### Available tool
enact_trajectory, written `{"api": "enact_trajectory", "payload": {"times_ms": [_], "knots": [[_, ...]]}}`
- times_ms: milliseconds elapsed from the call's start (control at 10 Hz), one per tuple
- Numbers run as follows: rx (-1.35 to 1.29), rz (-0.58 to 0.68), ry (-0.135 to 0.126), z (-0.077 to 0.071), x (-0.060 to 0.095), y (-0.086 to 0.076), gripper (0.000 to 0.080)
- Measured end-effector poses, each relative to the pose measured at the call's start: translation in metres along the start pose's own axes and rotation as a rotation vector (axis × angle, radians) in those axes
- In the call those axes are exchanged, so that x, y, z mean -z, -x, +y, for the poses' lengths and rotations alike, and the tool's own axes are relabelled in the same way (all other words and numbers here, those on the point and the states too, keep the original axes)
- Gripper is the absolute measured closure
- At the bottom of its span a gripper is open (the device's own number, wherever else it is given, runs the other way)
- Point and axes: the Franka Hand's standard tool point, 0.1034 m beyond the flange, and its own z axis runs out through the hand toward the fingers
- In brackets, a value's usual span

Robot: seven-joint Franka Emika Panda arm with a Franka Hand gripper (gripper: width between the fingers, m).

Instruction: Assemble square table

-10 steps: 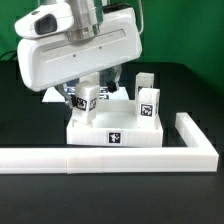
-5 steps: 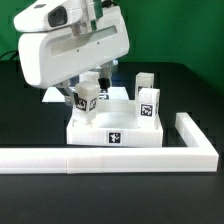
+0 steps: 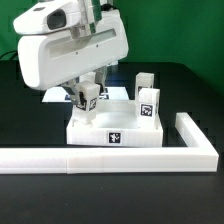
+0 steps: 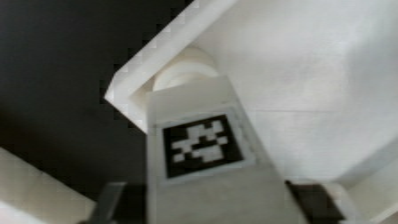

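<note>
The white square table slab (image 3: 92, 134) lies on the black table with a tag on its front side. A small white tagged leg block (image 3: 88, 97) stands at the slab's front corner on the exterior view's left. My gripper (image 3: 88, 90) reaches down over it. In the wrist view the leg (image 4: 210, 140) runs between my fingers (image 4: 121, 204), over a round socket (image 4: 183, 72) at the slab's corner (image 4: 311, 70). One finger lies against the leg and a dark strip shows on the other side, so the gripper (image 4: 217, 206) is open around it.
Two more leg blocks (image 3: 147, 101) stand on the slab at the exterior view's right. The long white L-shaped rail (image 3: 100, 158) runs along the front and turns back at the right. My bulky white arm housing (image 3: 75, 45) hides the slab's rear left.
My fingers have come in closer round the leg. The leg block stands a little more upright and slightly further right than a second ago.
</note>
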Motion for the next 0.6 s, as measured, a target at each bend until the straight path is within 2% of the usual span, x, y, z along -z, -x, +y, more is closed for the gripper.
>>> {"api": "enact_trajectory", "payload": {"times_ms": [100,400,600], "knots": [[0.0,0.0,-0.001,-0.0001,-0.0005,0.0001,0.0508],[-0.043,0.006,-0.006,0.0022,-0.0007,0.003,0.0508],[-0.2,0.033,-0.008,0.0036,-0.0011,0.0029,0.0508]]}}
